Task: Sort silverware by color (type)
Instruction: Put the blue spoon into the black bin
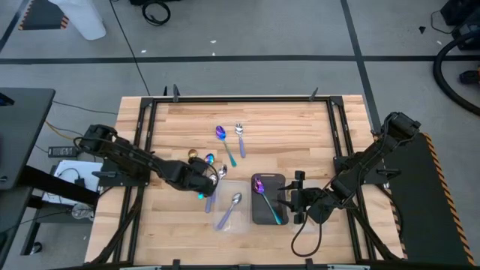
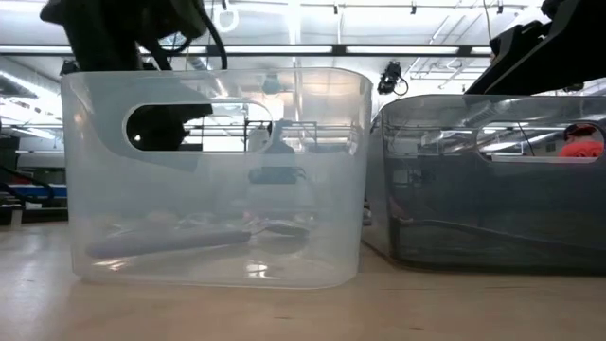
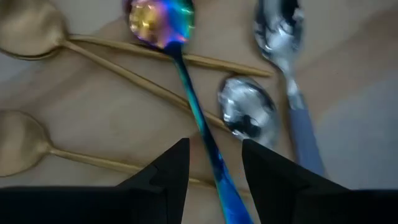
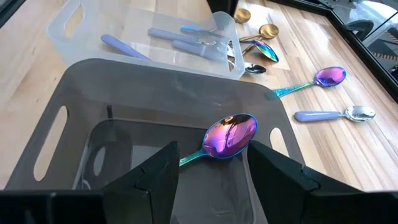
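Note:
My left gripper hangs open over a heap of spoons left of the trays. Its fingers stand on either side of an iridescent spoon's teal-blue handle without touching it. Around it lie gold spoons and two silver spoons. A clear tray holds a silver spoon with a lavender handle. My right gripper is open at the right side of the dark tray. In that tray an iridescent spoon leans with its bowl on the tray's wall.
Farther back on the wooden table lie an iridescent spoon and a silver spoon with a lavender handle, side by side. In the low view the clear tray and the dark tray stand close together. A black frame borders the table.

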You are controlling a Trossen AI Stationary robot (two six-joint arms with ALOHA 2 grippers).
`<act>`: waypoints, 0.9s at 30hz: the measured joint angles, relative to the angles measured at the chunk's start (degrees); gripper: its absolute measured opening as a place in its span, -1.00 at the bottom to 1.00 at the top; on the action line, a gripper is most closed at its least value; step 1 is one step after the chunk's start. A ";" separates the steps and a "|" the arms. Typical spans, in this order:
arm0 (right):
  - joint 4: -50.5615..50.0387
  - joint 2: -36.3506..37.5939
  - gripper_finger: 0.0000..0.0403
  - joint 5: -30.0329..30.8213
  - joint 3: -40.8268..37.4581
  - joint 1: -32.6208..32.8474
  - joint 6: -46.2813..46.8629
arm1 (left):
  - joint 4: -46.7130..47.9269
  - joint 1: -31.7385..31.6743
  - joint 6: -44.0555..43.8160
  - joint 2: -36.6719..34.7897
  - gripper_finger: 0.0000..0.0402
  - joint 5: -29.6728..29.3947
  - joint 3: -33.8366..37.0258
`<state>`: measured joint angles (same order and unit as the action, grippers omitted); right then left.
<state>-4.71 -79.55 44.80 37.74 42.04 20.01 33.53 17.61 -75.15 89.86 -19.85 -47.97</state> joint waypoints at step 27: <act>1.25 0.00 -0.01 0.13 0.00 -0.33 -0.42 | -1.83 0.71 -4.92 6.86 -0.35 2.65 -0.26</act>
<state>-3.46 -79.55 44.93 37.74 41.71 19.59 31.70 18.33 -80.07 96.73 -17.20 -48.23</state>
